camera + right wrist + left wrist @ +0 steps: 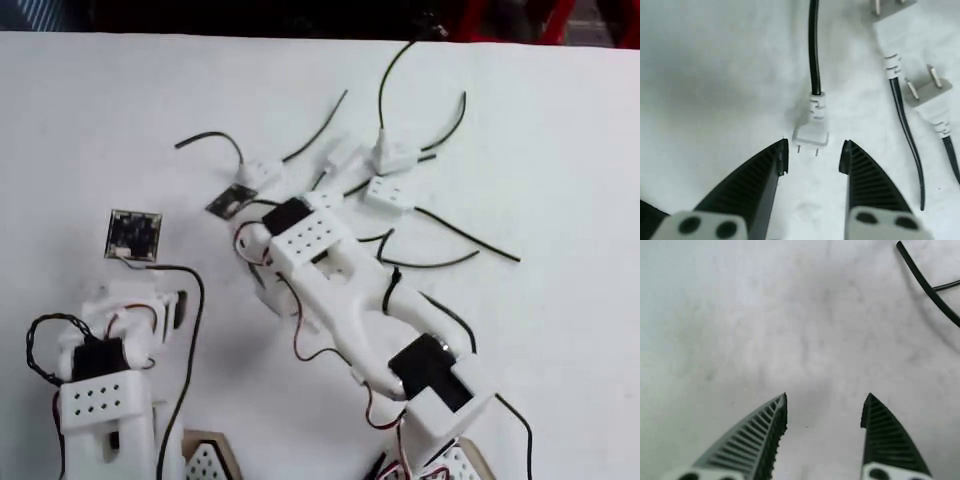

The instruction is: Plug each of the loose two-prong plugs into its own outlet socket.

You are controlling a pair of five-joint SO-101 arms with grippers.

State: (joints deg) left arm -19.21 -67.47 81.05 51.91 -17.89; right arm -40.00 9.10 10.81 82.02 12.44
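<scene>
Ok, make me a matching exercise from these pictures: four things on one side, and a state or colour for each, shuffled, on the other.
Things:
1. left gripper
2. right gripper
3. plug
4. cord

States:
A. white, prongs pointing toward the right gripper
B. open over bare table
C. black
D. open, with the plug just ahead of its tips

Pairs: 1-B, 2-D, 3-A, 4-C.
</scene>
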